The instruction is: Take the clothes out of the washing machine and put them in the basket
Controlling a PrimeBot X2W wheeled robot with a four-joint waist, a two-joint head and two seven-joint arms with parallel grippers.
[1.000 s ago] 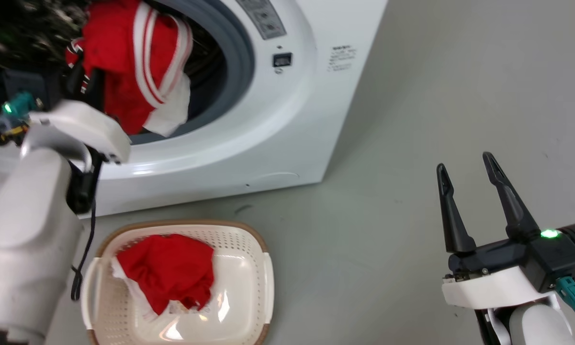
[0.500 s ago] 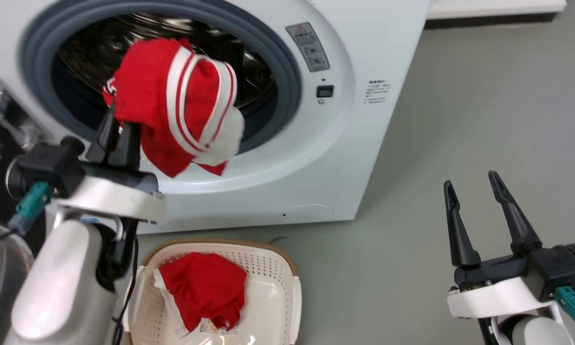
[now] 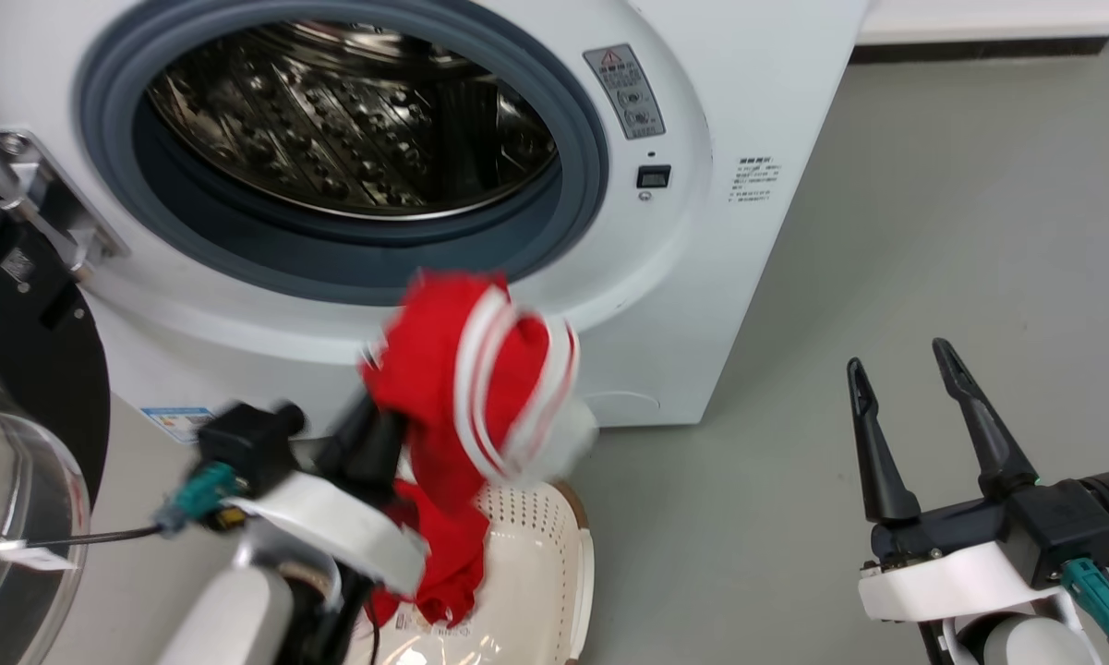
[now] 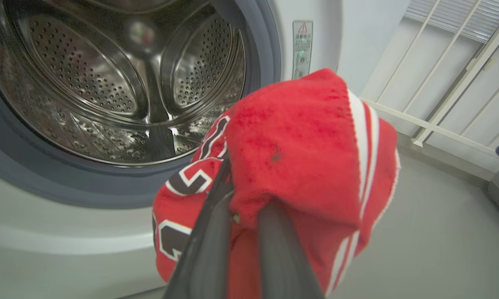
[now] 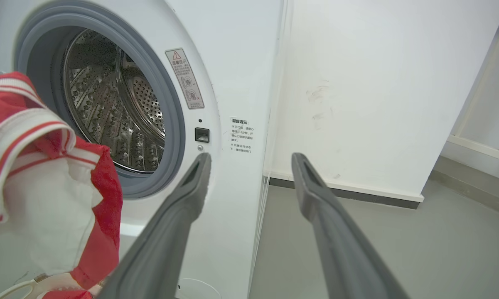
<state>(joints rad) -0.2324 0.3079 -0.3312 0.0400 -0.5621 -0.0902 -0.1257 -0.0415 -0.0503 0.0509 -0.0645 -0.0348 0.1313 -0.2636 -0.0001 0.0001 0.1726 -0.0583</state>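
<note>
The grey floor (image 3: 933,212) carries the white washing machine (image 3: 702,277), and the cream basket (image 3: 540,563) seems to stand just before it.

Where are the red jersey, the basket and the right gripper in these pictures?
red jersey (image 4: 299,137): left wrist view, its plain red upper part.
basket (image 3: 540,545): head view, its inner right wall.
right gripper (image 3: 897,352): head view, midway between its fingertips.

Left tool (image 3: 374,427) pinched closed (low, blurred), right tool (image 3: 896,356) spread.
</note>
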